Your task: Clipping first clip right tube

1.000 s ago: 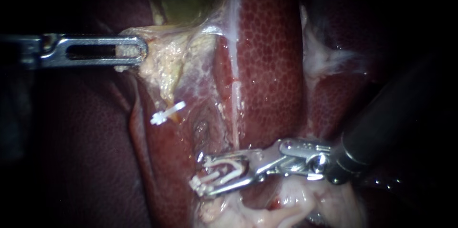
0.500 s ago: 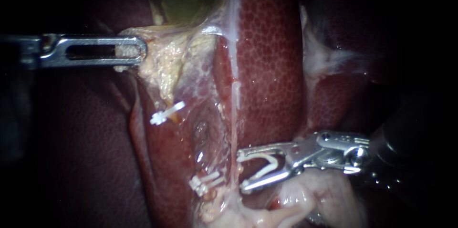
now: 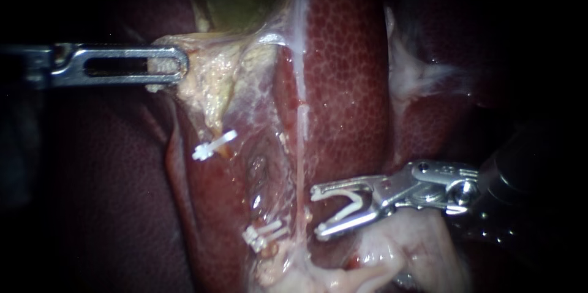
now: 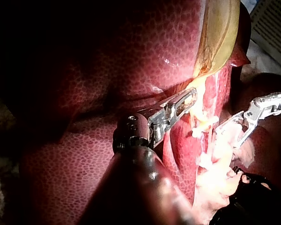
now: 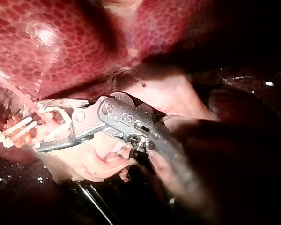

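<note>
Backing away toward 3 o'clock, the silver right instrument [image 3: 315, 212] carries its tool wide and loaded with another white clip, having left a white plastic clip [image 3: 264, 235] across the pale right tube [image 3: 260, 204] at 6 o'clock, seemingly seated, while the slotted left instrument [image 3: 180, 66] grips yellowish tissue [image 3: 211, 84] at 10 o'clock.

Endoscope: you look from close range straight onto the tissue. The left instrument [image 3: 180, 65] enters from the left edge of the frame, the right instrument [image 3: 316, 213] from the lower right.

Left wrist camera: you sit behind its own shaft and look along it toward the gallbladder [image 4: 220, 28]. The shaft fills the foreground.

Right wrist camera: you look along its shaft at very close range, with liver [image 5: 37, 47] beyond.

Overlap: all three views share the right instrument's tip. The endoscope and right wrist views also share the clip [image 3: 264, 235] just ahead of it.
</note>
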### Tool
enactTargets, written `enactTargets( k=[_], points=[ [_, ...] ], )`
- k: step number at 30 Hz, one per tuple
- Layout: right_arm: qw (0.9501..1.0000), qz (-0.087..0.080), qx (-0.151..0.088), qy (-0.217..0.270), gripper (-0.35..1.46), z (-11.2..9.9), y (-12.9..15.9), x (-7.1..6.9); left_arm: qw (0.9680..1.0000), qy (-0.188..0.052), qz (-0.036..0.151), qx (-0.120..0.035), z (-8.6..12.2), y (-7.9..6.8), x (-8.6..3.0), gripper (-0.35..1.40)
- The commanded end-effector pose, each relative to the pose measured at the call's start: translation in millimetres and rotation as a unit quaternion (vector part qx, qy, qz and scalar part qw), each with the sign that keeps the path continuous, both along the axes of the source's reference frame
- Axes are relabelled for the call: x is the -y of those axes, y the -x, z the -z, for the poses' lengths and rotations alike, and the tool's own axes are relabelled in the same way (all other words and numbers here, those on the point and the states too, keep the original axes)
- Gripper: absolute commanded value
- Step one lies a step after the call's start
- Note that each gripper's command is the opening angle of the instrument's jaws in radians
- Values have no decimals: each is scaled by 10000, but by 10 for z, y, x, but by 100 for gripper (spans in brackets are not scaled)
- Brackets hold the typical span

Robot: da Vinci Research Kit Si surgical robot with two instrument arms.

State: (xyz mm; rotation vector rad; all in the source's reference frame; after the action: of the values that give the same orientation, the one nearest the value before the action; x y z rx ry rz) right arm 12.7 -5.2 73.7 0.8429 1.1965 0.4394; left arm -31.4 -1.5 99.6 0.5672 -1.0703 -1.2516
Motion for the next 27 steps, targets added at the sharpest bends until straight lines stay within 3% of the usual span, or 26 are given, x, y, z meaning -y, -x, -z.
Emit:
enactTargets(
  k=[1, 10, 21, 27],
  points=[
    [10000, 5, 5, 9, 53, -3, -2, 2, 10000, 0, 0, 0, 0, 0, 0, -35],
    [9999, 31, 122, 110, 55, -28, -24, 14, 10000, 1, 1, -1, 0, 0, 0, -35],
    [9998, 4, 157, 125, 56, -32, -42, 15, 10000, 1, 2, -1, 0, 0, 0, -35],
    [10000, -59, 27, -7, 56, -30, -48, 16, 10000, 1, 2, -1, 0, 0, 1, -35]
  ],
)
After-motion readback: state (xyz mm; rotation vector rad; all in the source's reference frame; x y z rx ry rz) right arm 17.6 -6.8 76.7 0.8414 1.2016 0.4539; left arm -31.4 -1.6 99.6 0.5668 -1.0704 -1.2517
